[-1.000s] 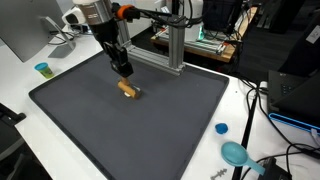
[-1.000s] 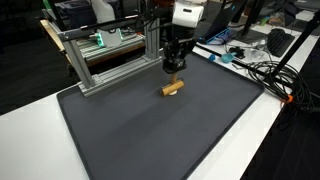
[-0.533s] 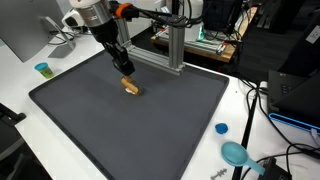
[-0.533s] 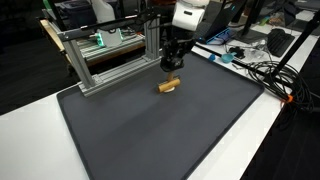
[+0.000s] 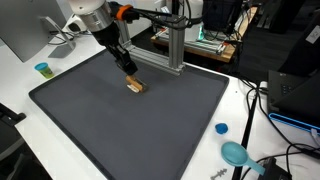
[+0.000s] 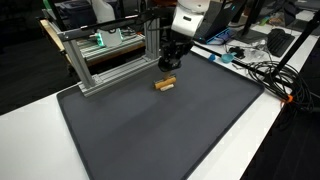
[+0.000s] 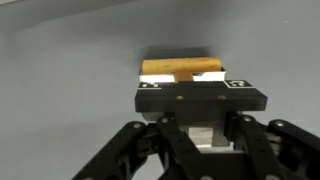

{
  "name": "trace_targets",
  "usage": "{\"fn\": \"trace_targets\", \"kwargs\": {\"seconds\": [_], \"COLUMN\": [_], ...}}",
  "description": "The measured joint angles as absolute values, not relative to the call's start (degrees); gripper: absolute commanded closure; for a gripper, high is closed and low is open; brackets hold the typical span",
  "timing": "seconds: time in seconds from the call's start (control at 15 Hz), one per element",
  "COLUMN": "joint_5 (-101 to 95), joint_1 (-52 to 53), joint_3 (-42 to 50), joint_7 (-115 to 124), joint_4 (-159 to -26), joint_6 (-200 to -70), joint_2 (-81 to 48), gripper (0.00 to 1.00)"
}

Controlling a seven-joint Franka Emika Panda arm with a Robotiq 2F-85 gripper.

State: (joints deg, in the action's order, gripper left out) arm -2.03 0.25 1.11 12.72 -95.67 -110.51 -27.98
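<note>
Worktop [image 5: 240, 102] first, white, and most of it lies under a big dark mat [image 5: 130, 125] that fills the middle of both exterior views; behind the mat's far edge stands a metal frame [image 5: 172, 45], seen in an exterior view [image 6: 105, 60] as a long low rail on posts. My arm [image 5: 95, 15] comes down at a slant from the back corner, just in front of the frame.

I have the gripper [image 5: 128, 72] low over the far part of the mat, near the frame; in an exterior view [image 6: 170, 66] it hangs just above the mat. The jaws are about half closed, and as best I can read the wrist view the gripper [image 7: 195, 88] has closed on the block [image 7: 182, 69], which lies crosswise at its tips.

The block [image 5: 135, 85] is small, tan and wooden; it sits right at the gripper's tip, over the mat's far half [image 6: 165, 83]; whether it rests on the mat or hangs just clear I cannot tell.

Well apart from it, off the mat: a blue cup [image 5: 42, 69] past one corner; a blue lid [image 5: 221, 128] on the white strip at the opposite side.
</note>
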Motion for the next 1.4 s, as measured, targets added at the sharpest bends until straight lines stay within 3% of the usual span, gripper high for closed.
{"fn": "trace_targets", "kwargs": {"seconds": [1.4], "joint_5": [1.0], "joint_1": [-1.2], "joint_3": [1.1], "joint_7": [7.5], "joint_4": [-95.5], "joint_6": [-115.2], "joint_2": [-28.1], "gripper": [0.78]}}
